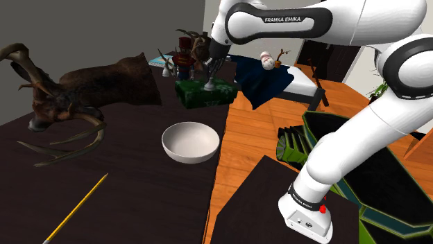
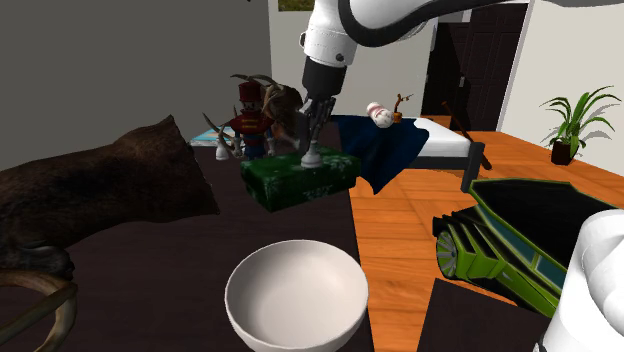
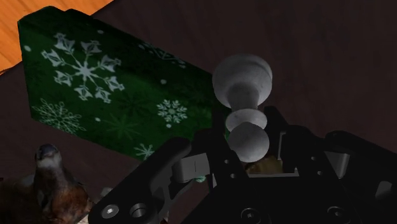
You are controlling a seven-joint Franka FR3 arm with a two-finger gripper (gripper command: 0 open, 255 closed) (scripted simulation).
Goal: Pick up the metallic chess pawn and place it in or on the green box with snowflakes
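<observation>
Between the fingers [image 3: 210,143] the head of the grey pawn [image 3: 245,105] is pinched, its base at or just above the top of the green snowflake box [image 3: 95,83] directly beneath them; contact cannot be confirmed. Pick-up and carry are judged done, release and withdrawal left. Just beyond the fingers a nutcracker figure [image 2: 250,120] is noted on the dark surface [image 1: 139,187], a white bowl [image 1: 190,141] well in front of them; orange wood floor [image 1: 257,132] adjoins.

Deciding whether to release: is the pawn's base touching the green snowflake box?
Cannot tell. In the second exterior view the pawn overlaps the top of the green box, whether resting or hovering.
</observation>
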